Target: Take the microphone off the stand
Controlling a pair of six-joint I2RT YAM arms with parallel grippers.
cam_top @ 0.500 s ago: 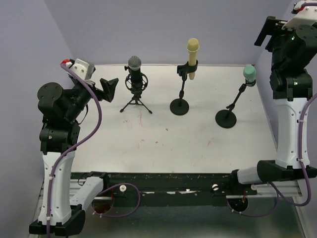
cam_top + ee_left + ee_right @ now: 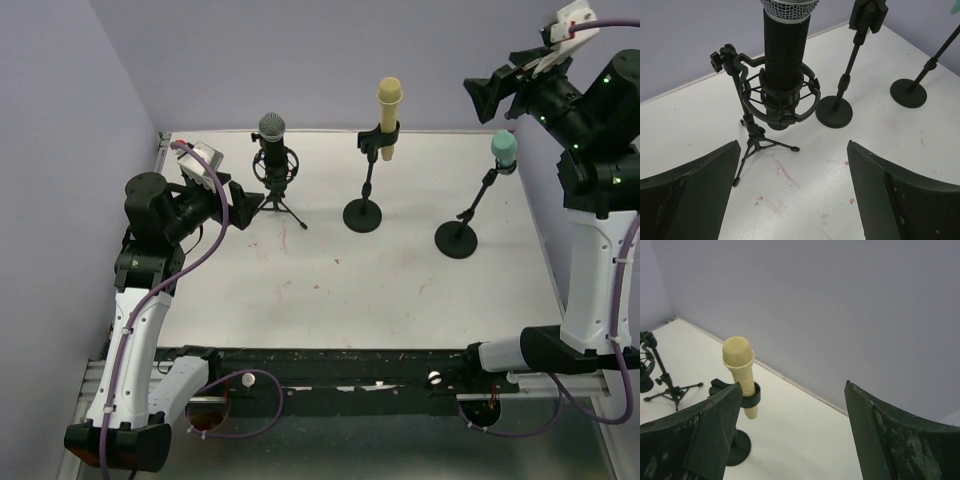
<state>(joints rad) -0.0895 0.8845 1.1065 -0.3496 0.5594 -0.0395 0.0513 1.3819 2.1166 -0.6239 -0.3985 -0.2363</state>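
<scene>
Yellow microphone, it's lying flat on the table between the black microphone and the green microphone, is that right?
No. The yellow microphone sits upright in the clip of its stand, not flat on the table; the top view shows it. It does stand between the black microphone and the green microphone.

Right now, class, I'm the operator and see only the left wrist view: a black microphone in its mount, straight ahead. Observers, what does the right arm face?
Observer: Its open fingers frame a yellow microphone clipped in the middle stand.
Operator: And the stand at my right edge?
Observer: It holds a mint-green microphone.
Operator: Is the right gripper touching anything?
Observer: No; the top view shows the right gripper raised, clear of every stand.
</scene>
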